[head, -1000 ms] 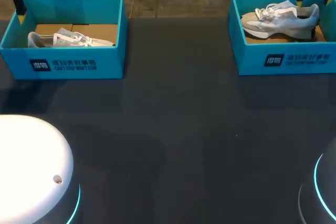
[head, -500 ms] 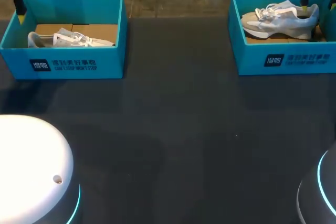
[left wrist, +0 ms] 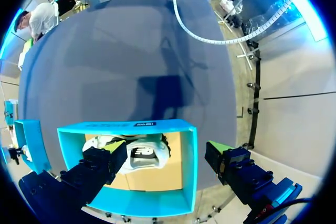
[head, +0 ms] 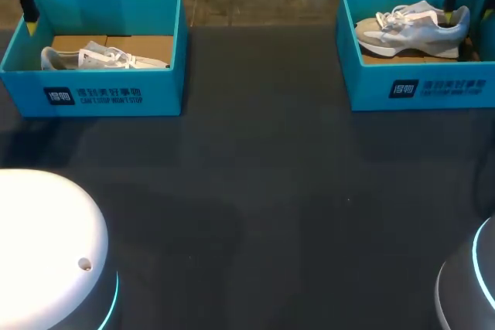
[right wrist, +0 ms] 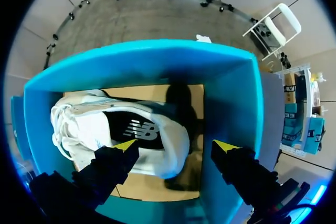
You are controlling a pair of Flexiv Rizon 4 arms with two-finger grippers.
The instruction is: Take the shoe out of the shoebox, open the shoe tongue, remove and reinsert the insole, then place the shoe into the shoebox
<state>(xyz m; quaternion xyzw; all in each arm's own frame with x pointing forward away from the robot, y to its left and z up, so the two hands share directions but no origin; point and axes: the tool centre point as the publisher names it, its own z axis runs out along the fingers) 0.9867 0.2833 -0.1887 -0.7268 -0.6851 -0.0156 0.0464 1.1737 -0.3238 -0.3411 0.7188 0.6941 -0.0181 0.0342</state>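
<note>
Yellow-tipped right gripper (right wrist: pixel 176 145) spread over shoe (right wrist: pixel 142 129) | left gripper (left wrist: pixel 165 149) spread astride shoebox (left wrist: pixel 190 166) wall

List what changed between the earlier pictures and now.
The right gripper, open, edged lower and slightly rightward in the head view, inside the right shoebox by the heel of the grey shoe; nothing was grasped. The left gripper, left shoebox and white shoe stayed put.

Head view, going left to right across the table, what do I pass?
First the left shoebox with a white shoe lying in it → the bare dark table → the right shoebox with a grey-and-white shoe in it.
</note>
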